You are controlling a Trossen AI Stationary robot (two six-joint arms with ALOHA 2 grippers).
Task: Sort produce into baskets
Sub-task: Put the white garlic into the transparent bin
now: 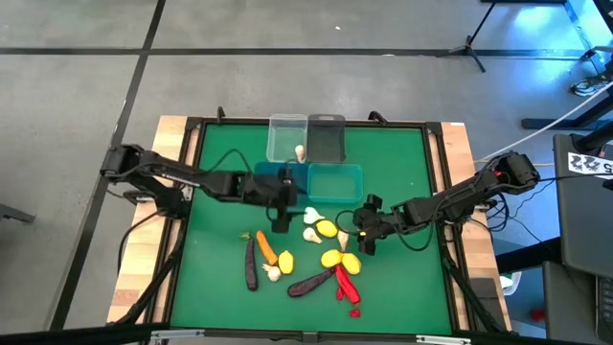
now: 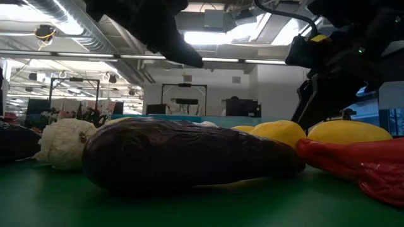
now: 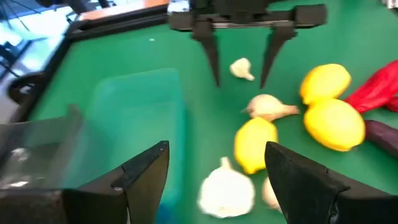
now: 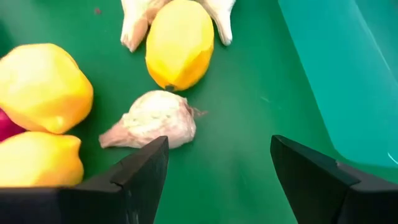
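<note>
The right pincer (image 4: 214, 180), spread wide and empty, hovers over a garlic bulb (image 4: 152, 118): likely light, stiff and knobbly, best pinched across its plump middle.

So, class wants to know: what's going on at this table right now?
A two-armed robot is sorting toy produce into baskets. One garlic bulb already lies in the clear basket; the rest of the produce is still loose on the green mat. The left gripper is open and empty, by the teal baskets, above the garlic. The right gripper is open over another garlic bulb beside the lemons, probably its next pick.
</note>
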